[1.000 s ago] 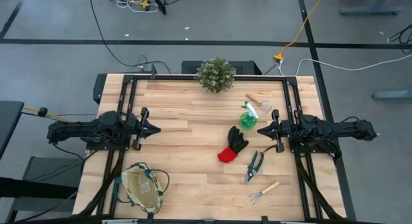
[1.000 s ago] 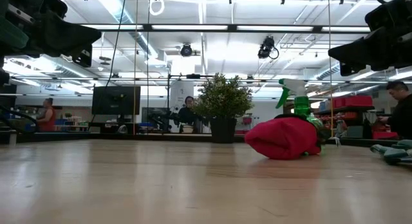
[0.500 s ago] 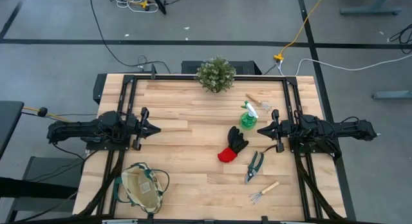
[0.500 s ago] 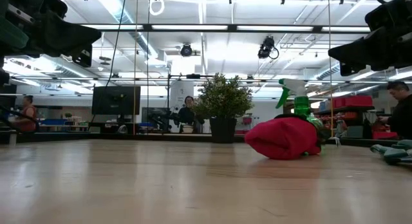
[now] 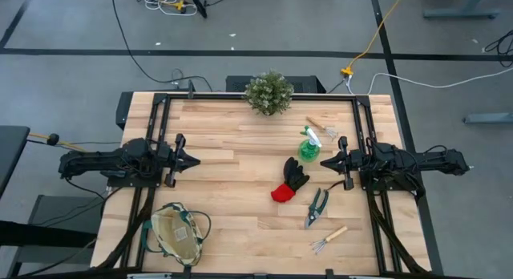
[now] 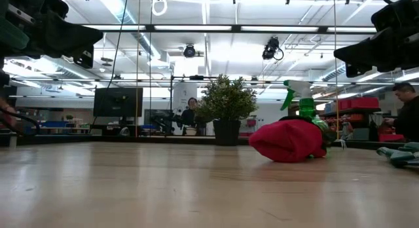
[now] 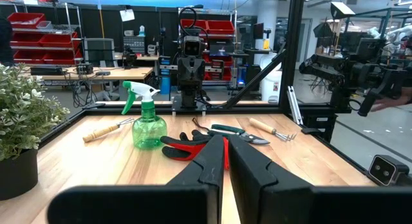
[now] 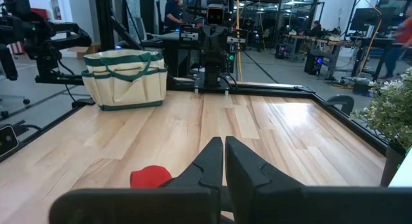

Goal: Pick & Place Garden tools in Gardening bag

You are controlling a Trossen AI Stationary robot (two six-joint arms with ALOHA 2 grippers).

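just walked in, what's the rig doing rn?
Nothing is being handled at this moment. The left gripper and the right gripper both hang shut and empty at their own sides of the table. The spray bottle, glove, pruning shears and two mini rakes all lie out on the right half. The gardening bag stands at the near-left corner with no tool visible in it, so packing has not started.

We see a bushy potted plant (image 5: 268, 93) on the wooden table (image 5: 232, 191), well apart from both closed jaws, between them.
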